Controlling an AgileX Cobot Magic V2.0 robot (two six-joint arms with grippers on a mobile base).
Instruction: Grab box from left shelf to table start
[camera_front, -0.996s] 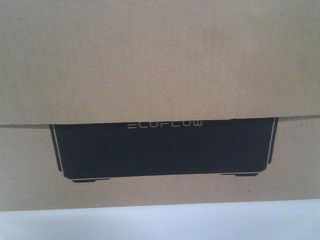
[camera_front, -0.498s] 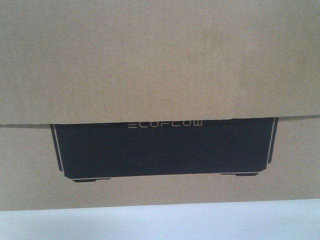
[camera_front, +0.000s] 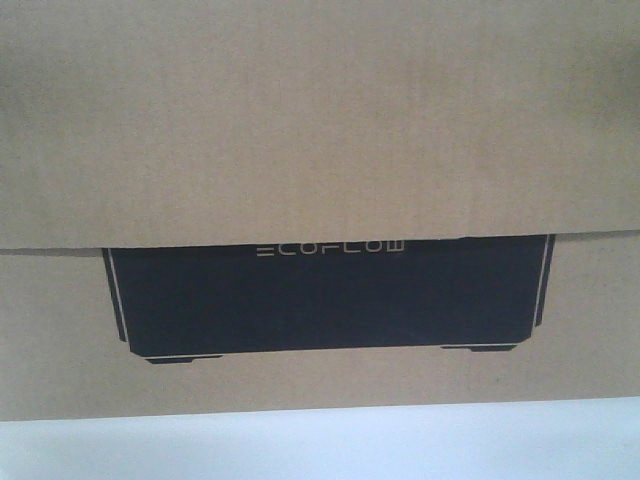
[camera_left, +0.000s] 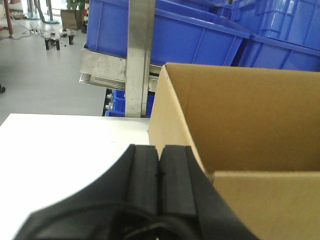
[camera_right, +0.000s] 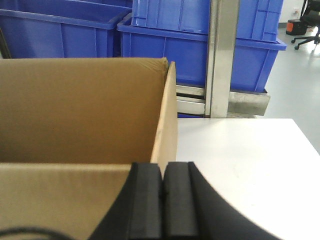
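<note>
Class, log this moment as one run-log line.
cardboard box: on table | left gripper: shut, empty, beside box | right gripper: shut, empty | shelf: behind, blue bins

In my front view very little differs from a second ago: the large brown corrugated cardboard box (camera_front: 320, 120) has crept a hair upward in the frame, so its bottom edge now sits slightly higher toward the lower right. The pale strip of the plain white table top (camera_front: 320, 445) along the bottom of the frame shows a touch taller for it. The black printed panel (camera_front: 330, 300) in the middle of the frame has shifted with the box, its lower outline a shade higher and its right edge slightly further left.
</note>
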